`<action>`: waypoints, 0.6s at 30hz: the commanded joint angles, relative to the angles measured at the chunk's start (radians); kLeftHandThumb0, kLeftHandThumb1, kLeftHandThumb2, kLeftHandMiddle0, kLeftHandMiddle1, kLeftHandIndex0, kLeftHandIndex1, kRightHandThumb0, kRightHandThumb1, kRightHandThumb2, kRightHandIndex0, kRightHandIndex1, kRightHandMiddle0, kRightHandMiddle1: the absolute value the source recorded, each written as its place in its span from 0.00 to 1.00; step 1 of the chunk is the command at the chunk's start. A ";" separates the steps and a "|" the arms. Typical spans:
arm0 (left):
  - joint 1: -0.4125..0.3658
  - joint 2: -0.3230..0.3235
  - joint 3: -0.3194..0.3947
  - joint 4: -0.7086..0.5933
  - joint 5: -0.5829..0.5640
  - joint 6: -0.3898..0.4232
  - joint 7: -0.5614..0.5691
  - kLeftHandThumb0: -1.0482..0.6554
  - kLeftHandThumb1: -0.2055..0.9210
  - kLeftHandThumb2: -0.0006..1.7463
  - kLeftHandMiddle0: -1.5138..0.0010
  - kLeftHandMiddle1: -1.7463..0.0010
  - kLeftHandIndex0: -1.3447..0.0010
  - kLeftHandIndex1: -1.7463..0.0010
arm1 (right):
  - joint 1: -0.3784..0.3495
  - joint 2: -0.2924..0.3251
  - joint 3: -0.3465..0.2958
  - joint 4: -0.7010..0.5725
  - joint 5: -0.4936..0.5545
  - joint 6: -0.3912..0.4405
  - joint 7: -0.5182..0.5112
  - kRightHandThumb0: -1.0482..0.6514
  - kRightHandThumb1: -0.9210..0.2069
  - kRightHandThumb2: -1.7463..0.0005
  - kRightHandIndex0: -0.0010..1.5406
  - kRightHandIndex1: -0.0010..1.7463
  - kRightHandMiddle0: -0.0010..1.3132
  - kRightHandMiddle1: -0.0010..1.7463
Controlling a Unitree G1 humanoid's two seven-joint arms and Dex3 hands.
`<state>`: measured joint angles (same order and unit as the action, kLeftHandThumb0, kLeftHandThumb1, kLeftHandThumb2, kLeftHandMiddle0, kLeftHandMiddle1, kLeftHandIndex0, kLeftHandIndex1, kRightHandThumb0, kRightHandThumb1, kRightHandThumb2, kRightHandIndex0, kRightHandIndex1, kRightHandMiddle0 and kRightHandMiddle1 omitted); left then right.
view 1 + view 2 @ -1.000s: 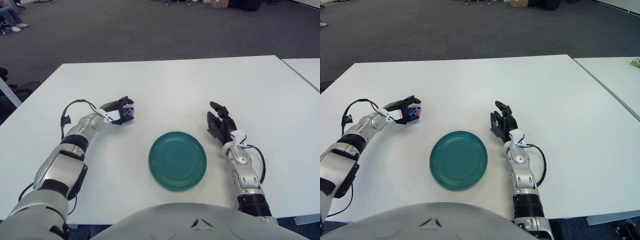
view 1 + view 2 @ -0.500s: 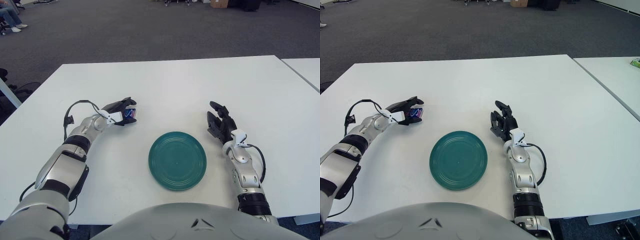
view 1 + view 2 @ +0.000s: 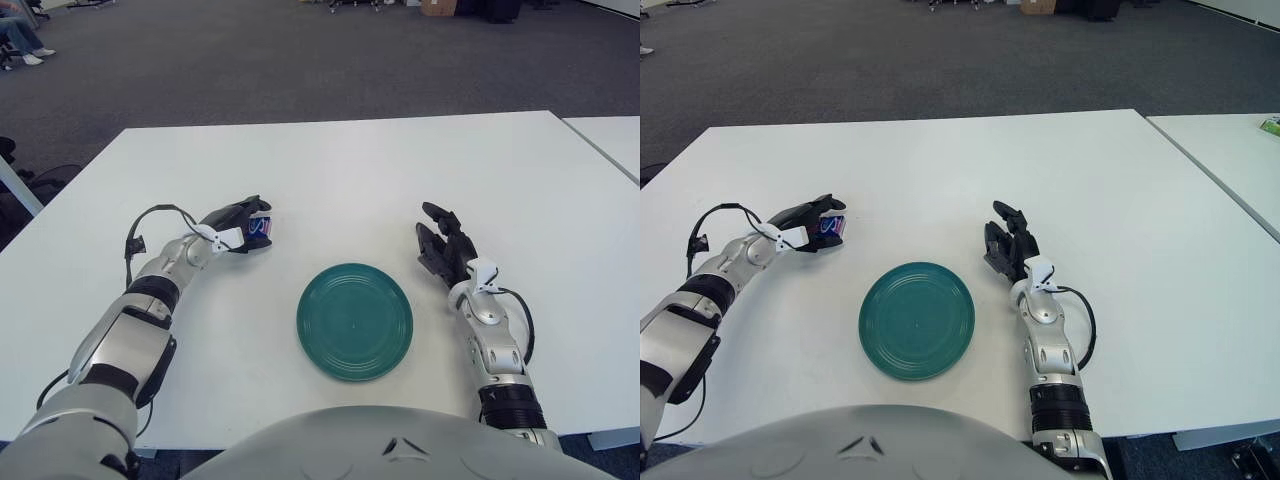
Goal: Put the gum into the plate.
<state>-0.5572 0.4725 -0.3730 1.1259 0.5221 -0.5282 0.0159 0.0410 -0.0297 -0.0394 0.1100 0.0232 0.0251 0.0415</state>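
Left eye view: left hand (image 3: 237,222) low over the white counter (image 3: 330,170), fingers (image 3: 232,212) curled around the gum (image 3: 260,230), a small blue pack held up and to the left of the green plate (image 3: 355,320), well apart from it. Right hand (image 3: 445,250) just right of the plate, fingers loosely spread, holding nothing.

Right eye view: same layout, gum (image 3: 832,227) pinched in the left hand (image 3: 810,220), plate (image 3: 917,319) bare.
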 commanded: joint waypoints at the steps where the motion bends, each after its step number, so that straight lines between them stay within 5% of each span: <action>1: 0.031 0.019 -0.016 0.030 0.026 0.010 0.019 0.24 0.96 0.14 0.75 0.98 0.87 0.38 | 0.005 -0.011 -0.013 0.046 0.009 0.040 0.002 0.28 0.00 0.58 0.18 0.00 0.00 0.29; 7: 0.063 0.016 -0.038 0.073 0.051 0.006 0.068 0.35 0.67 0.40 0.71 0.98 0.84 0.30 | -0.005 -0.016 -0.023 0.064 0.012 0.027 0.008 0.28 0.00 0.58 0.18 0.00 0.00 0.29; 13: 0.092 0.012 -0.057 0.084 0.064 0.008 0.084 0.42 0.55 0.50 0.70 0.95 0.83 0.27 | -0.012 -0.021 -0.034 0.079 0.016 0.015 0.009 0.29 0.00 0.59 0.18 0.00 0.00 0.29; 15: 0.105 0.010 -0.065 0.087 0.069 0.008 0.093 0.44 0.52 0.53 0.70 0.92 0.83 0.26 | -0.013 -0.023 -0.038 0.084 0.017 0.012 0.009 0.29 0.00 0.59 0.18 0.00 0.00 0.30; 18: 0.129 0.008 -0.084 0.105 0.083 0.014 0.101 0.52 0.46 0.60 0.79 0.73 0.83 0.25 | -0.012 -0.027 -0.041 0.085 0.013 0.009 0.003 0.29 0.00 0.59 0.18 0.00 0.00 0.30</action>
<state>-0.5154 0.4908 -0.4121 1.1760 0.5583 -0.5428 0.1383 0.0152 -0.0479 -0.0680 0.1590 0.0329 0.0020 0.0512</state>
